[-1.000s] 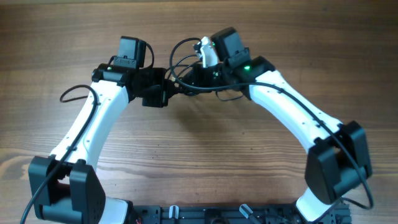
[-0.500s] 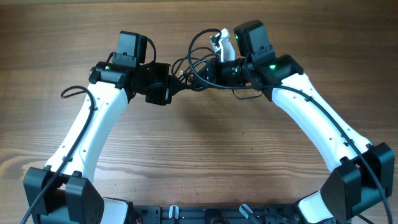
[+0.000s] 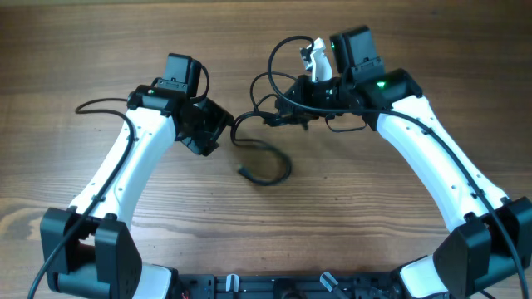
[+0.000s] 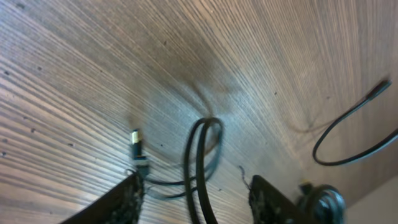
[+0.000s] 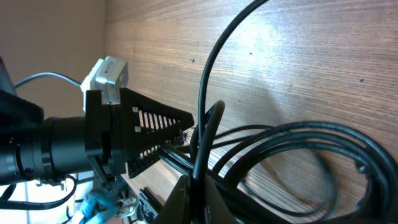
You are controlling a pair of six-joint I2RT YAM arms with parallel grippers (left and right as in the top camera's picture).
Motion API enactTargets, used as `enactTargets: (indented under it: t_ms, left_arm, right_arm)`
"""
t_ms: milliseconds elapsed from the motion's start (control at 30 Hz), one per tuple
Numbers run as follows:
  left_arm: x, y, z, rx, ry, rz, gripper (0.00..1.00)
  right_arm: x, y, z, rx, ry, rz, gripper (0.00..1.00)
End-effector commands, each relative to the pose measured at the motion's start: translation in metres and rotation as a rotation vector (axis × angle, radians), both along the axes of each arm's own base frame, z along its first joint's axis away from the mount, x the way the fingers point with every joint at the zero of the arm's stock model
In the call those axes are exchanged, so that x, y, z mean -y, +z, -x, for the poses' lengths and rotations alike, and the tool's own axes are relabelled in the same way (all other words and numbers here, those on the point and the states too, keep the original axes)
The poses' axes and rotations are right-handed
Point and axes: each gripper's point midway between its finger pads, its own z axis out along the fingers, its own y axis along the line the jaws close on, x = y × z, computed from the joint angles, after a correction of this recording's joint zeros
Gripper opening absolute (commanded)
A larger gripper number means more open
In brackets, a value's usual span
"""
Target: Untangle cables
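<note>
From overhead we see the cables [image 3: 274, 124] bunched near the far middle of the wooden table [image 3: 100, 50], one strand curling down and towards us onto bare wood, ending in a small plug. The right gripper [image 3: 293, 98] is buried in the bundle with its jaws pressed together on the cords, loops arching up around it. The left gripper [image 3: 218, 133] sits just left of the bundle; from above we cannot tell how far apart its jaws stand. In the left wrist view, we look past the two fingers [image 4: 127, 202] of the left gripper [image 4: 196, 202], which stand apart, and a doubled loop of the cables [image 4: 202, 149] runs between them without being pinched, a small gold-tipped plug lying to the left of it. In the right wrist view, the right gripper [image 5: 198, 186] is clamped tight on the cables [image 5: 292, 149], with several black strands fanning out to the right over the wood.
</note>
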Motion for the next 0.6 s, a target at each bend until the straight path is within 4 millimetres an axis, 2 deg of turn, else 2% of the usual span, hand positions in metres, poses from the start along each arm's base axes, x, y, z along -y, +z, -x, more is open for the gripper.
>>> enactTargets:
  t_ms: [0, 200, 333, 567]
  left_arm:
    - [0.003, -0.004, 0.001, 0.027, -0.063, -0.033, 0.6]
    - [0.015, 0.001, -0.011, 0.095, -0.086, -0.017, 0.65]
    - [0.022, 0.003, -0.013, 0.113, -0.104, -0.012, 0.69]
    - [0.022, 0.002, -0.012, 0.111, -0.108, -0.018, 0.68]
  right_arm:
    - [-0.002, 0.002, -0.003, 0.013, 0.013, 0.004, 0.04]
    - [-0.01, -0.013, -0.001, 0.031, 0.084, 0.027, 0.04]
    - [-0.025, -0.01, 0.002, 0.148, 0.187, 0.035, 0.04]
    - [-0.029, -0.009, -0.009, 0.284, 0.219, 0.09, 0.04]
